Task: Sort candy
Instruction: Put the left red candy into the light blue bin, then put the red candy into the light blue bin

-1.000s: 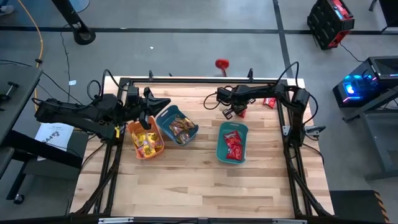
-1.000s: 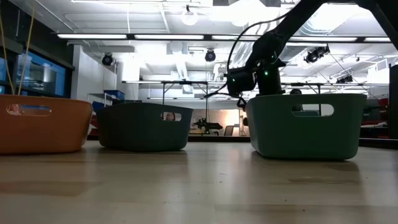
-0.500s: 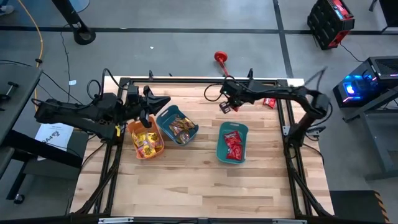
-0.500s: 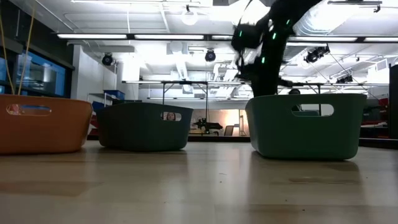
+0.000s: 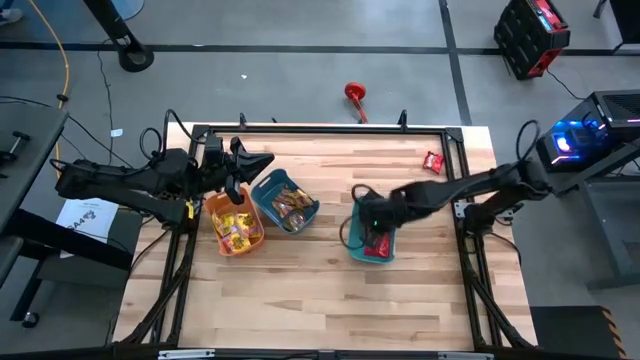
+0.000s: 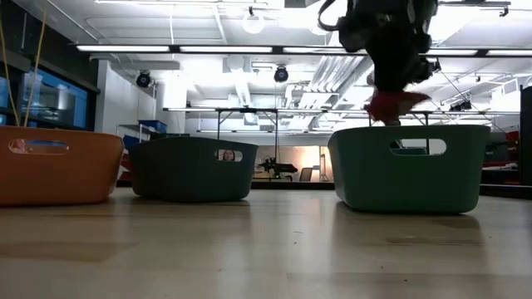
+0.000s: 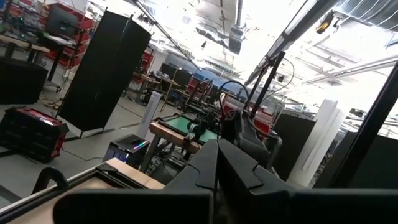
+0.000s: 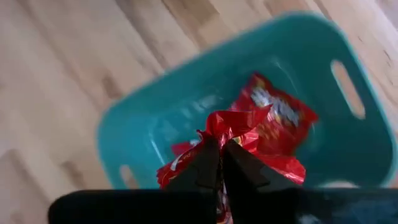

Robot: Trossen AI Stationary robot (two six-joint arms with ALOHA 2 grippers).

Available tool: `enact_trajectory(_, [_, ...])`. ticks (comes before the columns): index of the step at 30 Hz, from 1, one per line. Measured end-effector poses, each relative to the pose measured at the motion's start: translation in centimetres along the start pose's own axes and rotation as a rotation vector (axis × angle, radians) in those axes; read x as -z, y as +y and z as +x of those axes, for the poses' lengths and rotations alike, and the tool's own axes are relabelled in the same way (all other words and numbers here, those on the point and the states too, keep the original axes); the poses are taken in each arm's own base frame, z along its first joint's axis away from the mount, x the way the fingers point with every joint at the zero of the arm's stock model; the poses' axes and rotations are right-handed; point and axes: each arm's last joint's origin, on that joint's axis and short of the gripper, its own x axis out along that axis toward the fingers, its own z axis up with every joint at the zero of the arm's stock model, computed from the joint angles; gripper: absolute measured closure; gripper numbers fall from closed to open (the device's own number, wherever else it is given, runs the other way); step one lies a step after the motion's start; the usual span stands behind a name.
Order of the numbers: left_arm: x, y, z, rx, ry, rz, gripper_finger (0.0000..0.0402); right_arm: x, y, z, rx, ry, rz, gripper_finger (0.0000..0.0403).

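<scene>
I'm pinching a red candy packet (image 8: 233, 127) in the right gripper (image 8: 219, 163), fingers nearly closed on it, hovering over the teal bin (image 5: 355, 240) of reds for dropping; left gripper (image 5: 250, 165), fingers together, empty, is waiting by the orange bin (image 5: 218, 206)

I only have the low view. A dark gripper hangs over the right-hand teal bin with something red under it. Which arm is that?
Observer: That is the right gripper. The high view shows its arm reaching in from the right side of the table over the teal bin.
Operator: Is the red thing actually gripped?
Observer: Yes. In the right wrist view the fingers are shut on a red candy packet, above the other red packets in the bin.
Operator: Any candy outside the bins?
Observer: One loose red packet lies near the table's far right corner.
</scene>
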Motion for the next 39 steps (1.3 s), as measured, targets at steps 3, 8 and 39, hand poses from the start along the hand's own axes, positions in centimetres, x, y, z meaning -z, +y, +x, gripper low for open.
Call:
enact_trajectory(3, [0.0,0.0,0.0,0.000,0.000,0.000,0.0401,0.2,0.6,0.9,0.015,0.018,0.032,0.0365])
enact_trajectory(8, [0.0,0.0,0.0,0.001,0.000,-0.011,0.0402,-0.2,0.4,1.5,0.018,0.024,0.058,0.0285])
enact_trajectory(39, [0.0,-0.1,0.0,0.025,0.010,-0.038,0.0402,1.0,-27.8,7.0,0.662,-0.206,1.237,0.0220])
